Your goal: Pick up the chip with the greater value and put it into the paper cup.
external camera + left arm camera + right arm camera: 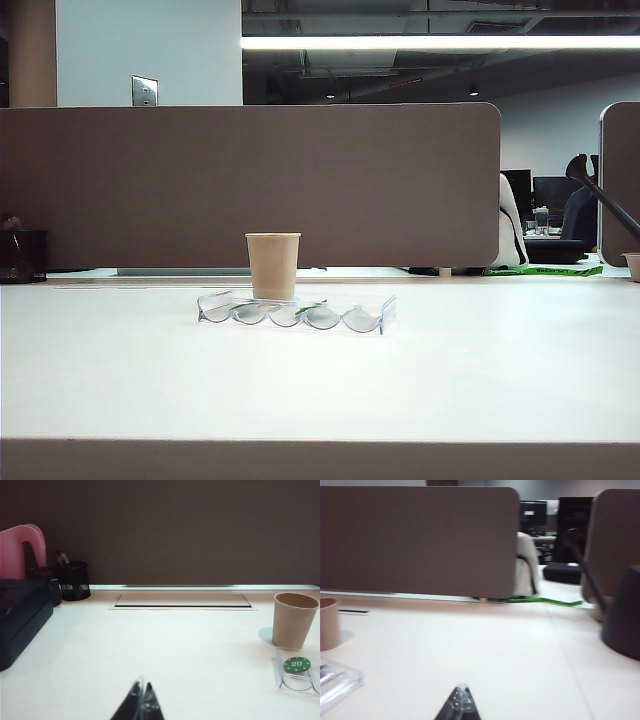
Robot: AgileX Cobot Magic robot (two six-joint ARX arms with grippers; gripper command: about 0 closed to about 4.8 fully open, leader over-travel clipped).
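The paper cup (272,265) stands upright on the white table, just behind a clear wavy plastic tray (300,314). In the left wrist view the paper cup (294,621) is off to the side of my left gripper (142,686), and a green chip marked 20 (297,664) lies in the tray (277,672). The chip with the greater value can't be told from any view. My left gripper is shut and empty, well short of the tray. My right gripper (461,687) is also shut and empty, with the cup (329,624) and the tray (335,680) off to its side. Neither gripper shows in the exterior view.
A brown partition (250,185) runs along the back of the table. A black mesh pen holder (73,581), a dark box (20,615) and a pink file (20,545) stand at the left. A dark rounded object (625,615) sits at the right.
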